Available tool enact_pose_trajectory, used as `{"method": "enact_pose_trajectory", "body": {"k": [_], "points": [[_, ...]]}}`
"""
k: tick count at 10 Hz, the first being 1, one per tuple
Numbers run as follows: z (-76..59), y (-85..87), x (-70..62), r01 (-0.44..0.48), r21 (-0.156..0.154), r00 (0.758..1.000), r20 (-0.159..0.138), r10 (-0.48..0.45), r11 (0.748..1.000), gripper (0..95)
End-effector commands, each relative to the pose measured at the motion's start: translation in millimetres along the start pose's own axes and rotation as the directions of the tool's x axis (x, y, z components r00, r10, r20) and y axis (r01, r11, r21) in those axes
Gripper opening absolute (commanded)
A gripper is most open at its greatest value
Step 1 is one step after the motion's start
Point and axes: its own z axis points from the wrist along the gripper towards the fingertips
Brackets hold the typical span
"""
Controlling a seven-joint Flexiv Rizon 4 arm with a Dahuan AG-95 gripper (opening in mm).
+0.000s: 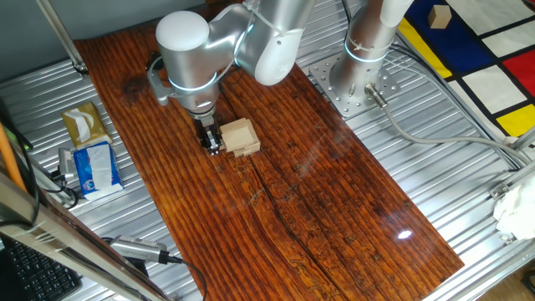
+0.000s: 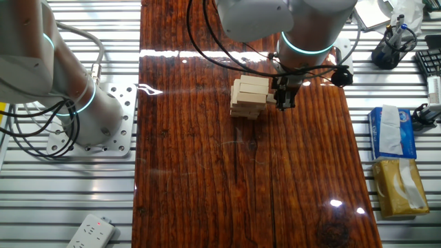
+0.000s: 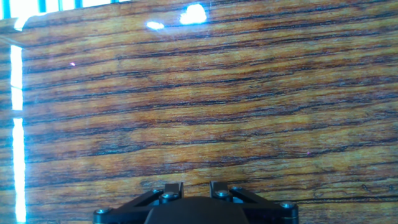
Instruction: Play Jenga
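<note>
In the hand view the nearest thing is the black base of the gripper (image 3: 189, 190) at the bottom edge. We see only the roots of its two fingers, close together with a narrow gap; the tips are out of the frame. Behind them there is only the brown striped wooden board (image 3: 199, 93) with some bright light spots in the upper part.

In one fixed view the gripper (image 1: 213, 144) points down at the board (image 1: 334, 226), just beside the left side of the Jenga tower (image 1: 237, 136), which stands in the upper middle of the frame. The fingers look nearly together and hold nothing, as far as we can tell. The tower has a few crosswise layers of pale blocks, and one lower block sticks out a little.

In the other fixed view the tower (image 2: 248, 96) is in the upper middle and the gripper (image 2: 284, 102) is just to its right; whether they touch, we cannot tell. The silver arm (image 1: 234, 42) hangs above and hides part of the board behind the tower.

At the left edge of the first fixed view lie a blue tissue pack (image 1: 92, 167) and a yellow-brown pack (image 1: 84, 125). In the upper right corner a small tan cube (image 1: 438, 16) lies on a coloured mat (image 1: 485, 58). A white power strip (image 2: 89, 233) is at the lower left of the other fixed view.
</note>
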Motion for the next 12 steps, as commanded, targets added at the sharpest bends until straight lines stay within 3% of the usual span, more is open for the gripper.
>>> {"method": "enact_pose_trajectory", "body": {"k": [1, 12], "points": [[0.0, 0.1, -0.3, -0.001, 0.000, 1.000, 0.000, 0.001, 1.000, 0.0], [2.1, 0.7, -2.6, 0.000, 0.000, 1.000, -0.002, 0.000, 1.000, 0.0]]}}
